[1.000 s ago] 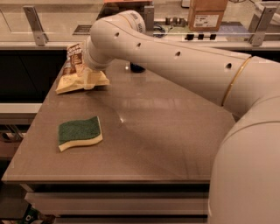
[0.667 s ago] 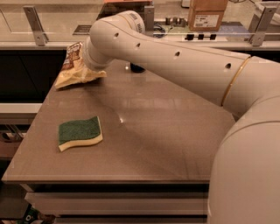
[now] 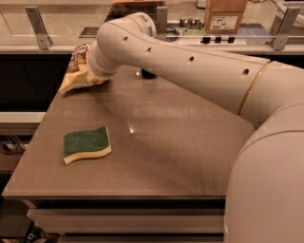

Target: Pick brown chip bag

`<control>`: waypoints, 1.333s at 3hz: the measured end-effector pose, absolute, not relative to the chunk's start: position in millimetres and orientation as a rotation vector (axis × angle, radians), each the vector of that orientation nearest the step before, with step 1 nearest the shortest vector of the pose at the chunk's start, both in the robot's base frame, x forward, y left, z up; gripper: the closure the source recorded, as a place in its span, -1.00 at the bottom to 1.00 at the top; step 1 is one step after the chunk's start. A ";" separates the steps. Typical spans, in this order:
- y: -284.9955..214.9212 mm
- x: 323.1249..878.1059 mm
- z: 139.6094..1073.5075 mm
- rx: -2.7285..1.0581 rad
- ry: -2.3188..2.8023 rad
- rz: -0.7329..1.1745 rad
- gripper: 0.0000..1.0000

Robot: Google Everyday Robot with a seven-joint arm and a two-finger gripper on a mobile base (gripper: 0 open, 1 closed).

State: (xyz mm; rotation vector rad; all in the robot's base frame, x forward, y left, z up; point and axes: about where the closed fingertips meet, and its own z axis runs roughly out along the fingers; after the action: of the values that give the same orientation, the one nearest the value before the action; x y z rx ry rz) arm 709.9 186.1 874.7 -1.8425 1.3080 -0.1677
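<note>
Clerk: Background first. A pale counter ledge (image 3: 28,48) is running behind the desk, carrying a metal bracket (image 3: 38,21) at far left and a cardboard box (image 3: 225,14) at far right.

Checker: Largest items?

Clerk: Item one, the desk (image 3: 166,142), grey-brown and glossy, is filling most of the view. Item two, the robot arm (image 3: 199,71), cream-coloured, is reaching from the lower right across to the far-left corner.

Checker: And the task item?

Clerk: Item three, the brown chip bag (image 3: 77,66), is sitting at the desk's far-left corner, tilted, with its brown lettered top pointing away and its pale yellow bottom edge lying close to the desk's left edge. The arm's end is covering its right side.

Checker: Next?

Clerk: Item four, a green-and-yellow sponge (image 3: 87,144), is lying flat, green face up, near the left front of the desk, well apart from the bag.

Checker: The tool?

Clerk: Item five, the tool (image 3: 95,76), is sitting at the arm's tip, right against the bag. The wrist is hiding it, so whether it is released or clenched, I cannot tell.
</note>
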 end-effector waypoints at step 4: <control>187.4 727.8 926.9 -1.835 1.208 -0.323 1.00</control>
State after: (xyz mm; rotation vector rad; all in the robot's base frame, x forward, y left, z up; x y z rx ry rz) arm 727.8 187.4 926.9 -1.8351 1.2076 -0.3229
